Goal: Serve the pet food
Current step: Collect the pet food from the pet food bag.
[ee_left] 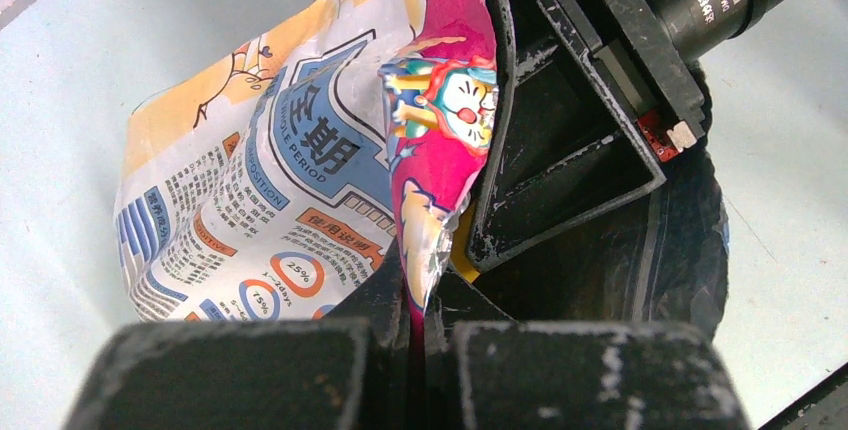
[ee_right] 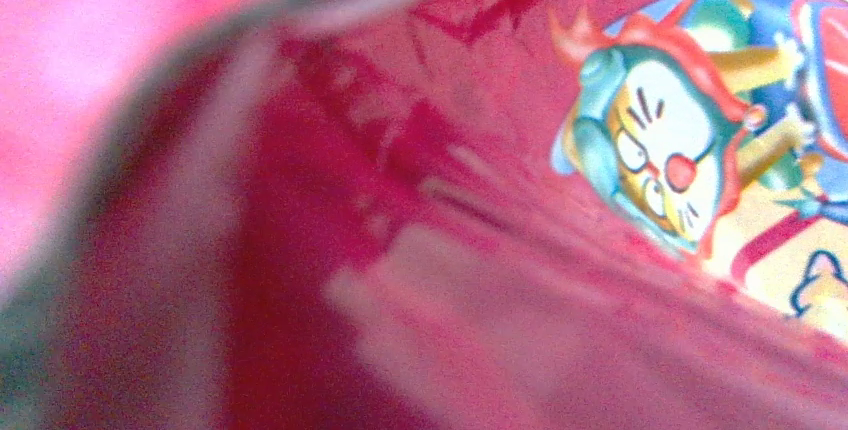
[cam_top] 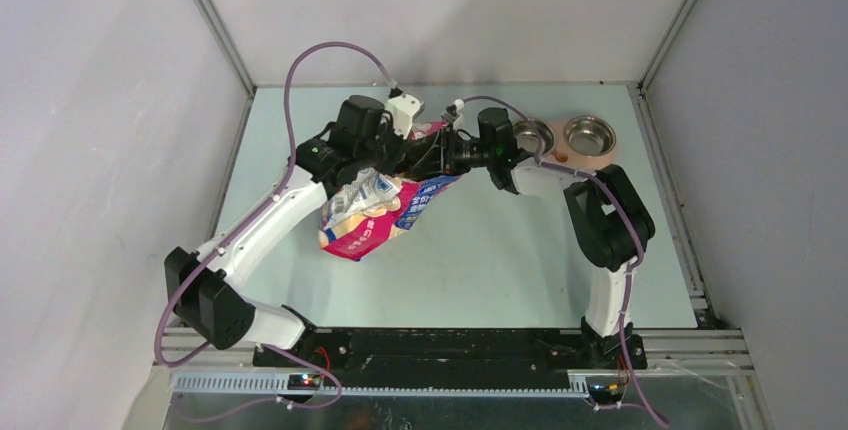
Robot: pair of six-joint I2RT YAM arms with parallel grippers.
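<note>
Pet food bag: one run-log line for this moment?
glossy pink-and-blue printed bag: top edge pinched | left gripper: shut on bag | right gripper: at bag top, state unclear | two round steel bowls: no kibble visible

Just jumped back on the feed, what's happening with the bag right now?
Both arms are working on the pet food bag mid-table. The left gripper is shut on its pink edge. The right gripper is pushed up against the bag's top, but whether it's open or closed is unclear. No kibble shows yet, none in the steel bowls at far right.
</note>
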